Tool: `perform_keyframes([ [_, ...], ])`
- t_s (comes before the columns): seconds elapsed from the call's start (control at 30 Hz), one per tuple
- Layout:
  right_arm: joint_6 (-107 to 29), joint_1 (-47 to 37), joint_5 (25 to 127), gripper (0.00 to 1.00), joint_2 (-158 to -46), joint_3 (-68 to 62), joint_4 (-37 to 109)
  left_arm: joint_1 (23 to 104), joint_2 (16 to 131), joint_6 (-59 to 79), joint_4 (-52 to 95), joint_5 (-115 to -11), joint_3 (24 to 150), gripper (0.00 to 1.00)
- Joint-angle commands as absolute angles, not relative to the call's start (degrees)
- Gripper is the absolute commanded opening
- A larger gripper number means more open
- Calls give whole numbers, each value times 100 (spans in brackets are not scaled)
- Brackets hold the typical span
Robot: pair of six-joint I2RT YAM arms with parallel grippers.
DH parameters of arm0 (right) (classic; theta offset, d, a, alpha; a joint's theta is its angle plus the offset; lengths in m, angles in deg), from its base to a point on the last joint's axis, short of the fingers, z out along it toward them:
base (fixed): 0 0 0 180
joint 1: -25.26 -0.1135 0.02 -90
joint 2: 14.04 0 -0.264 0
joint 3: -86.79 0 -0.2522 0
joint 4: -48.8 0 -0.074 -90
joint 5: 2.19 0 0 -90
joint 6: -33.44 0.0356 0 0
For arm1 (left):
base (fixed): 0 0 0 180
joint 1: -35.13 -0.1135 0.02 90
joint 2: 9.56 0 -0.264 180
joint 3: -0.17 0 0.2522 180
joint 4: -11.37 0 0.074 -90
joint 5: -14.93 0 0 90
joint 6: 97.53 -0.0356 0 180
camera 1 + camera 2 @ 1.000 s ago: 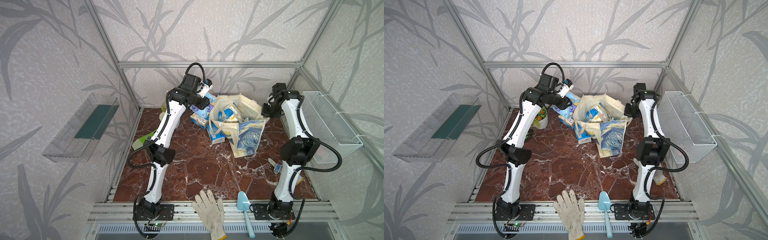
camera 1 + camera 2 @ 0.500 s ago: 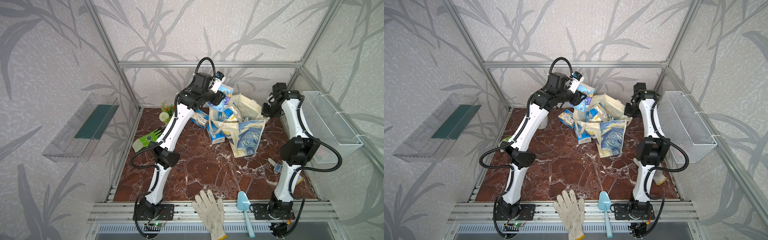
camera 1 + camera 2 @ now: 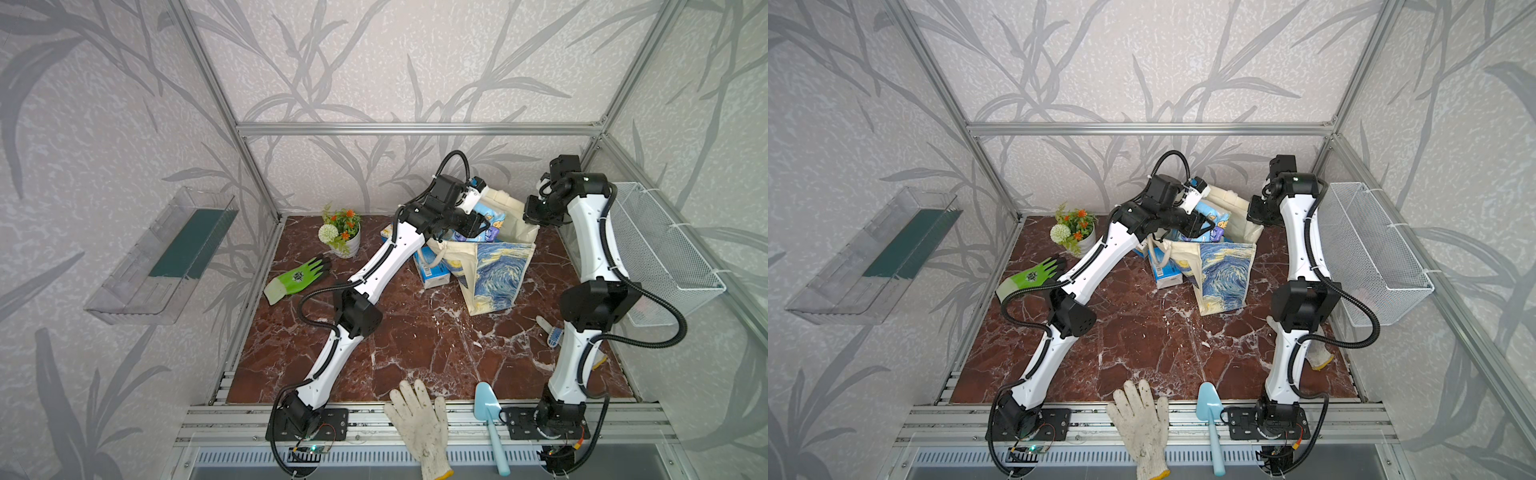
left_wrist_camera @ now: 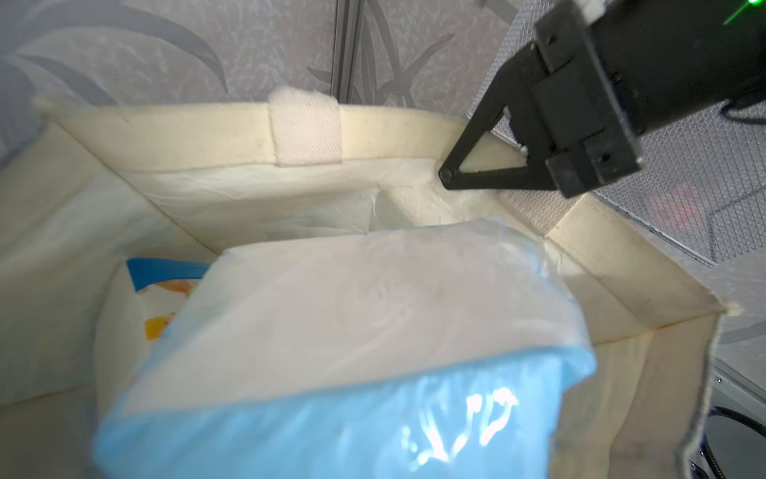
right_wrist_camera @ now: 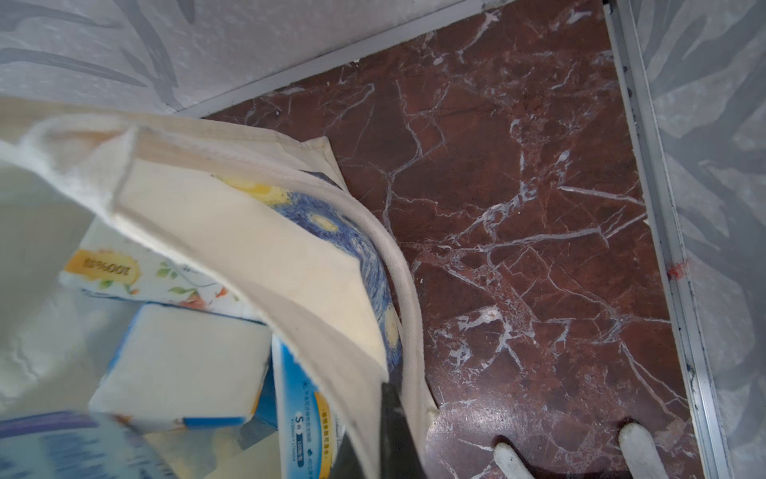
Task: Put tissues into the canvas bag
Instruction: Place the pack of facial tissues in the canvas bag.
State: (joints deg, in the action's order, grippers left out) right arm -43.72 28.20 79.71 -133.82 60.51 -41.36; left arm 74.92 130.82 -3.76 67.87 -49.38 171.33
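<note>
Just now the left gripper (image 3: 478, 226) has carried a tissue pack (image 4: 373, 331) from beside the canvas bag (image 3: 494, 274) to over its mouth, upper centre in both top views, grasp or release untellable; right gripper (image 4: 449, 176) pinches the rim; drop looks imminent.

"100%" on floral tissue pack (image 5: 145, 278) (upside down, yellow oval), "S" on blue-edged pack (image 5: 301, 414)
</note>
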Motion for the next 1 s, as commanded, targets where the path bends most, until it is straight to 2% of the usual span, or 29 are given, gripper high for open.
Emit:
perform_keyframes([
  [0.0, -4332, 2817, 7813, 4, -13223, 6345, -4519, 7527, 13077, -344, 6500, -4839, 17130, 60],
  [0.07, -4333, 2791, 7823, 4, -13250, 6362, -4529, 7547, 13124, -390, 6538, -4900, 17088, 71],
  [0.3, -4342, 2768, 7892, 4, -13321, 6350, -4521, 7556, 13138, -453, 6616, -4949, 17038, 98],
  [0.57, -4375, 2754, 8152, 4, -13391, 6323, -4568, 7548, 12764, -648, 7018, -5205, 17282, 100],
  [0.7, -4400, 2753, 8336, 4, -13481, 6317, -4609, 7495, 12276, -730, 7442, -5677, 17284, 100],
  [0.87, -4341, 2754, 8399, 4, -13539, 6337, -4612, 7199, 11770, -516, 7979, -5940, 17161, 100],
  [0.97, -4327, 2753, 8448, 4, -13523, 6347, -4588, 6890, 11409, -108, 8013, -5980, 16650, 100],
])
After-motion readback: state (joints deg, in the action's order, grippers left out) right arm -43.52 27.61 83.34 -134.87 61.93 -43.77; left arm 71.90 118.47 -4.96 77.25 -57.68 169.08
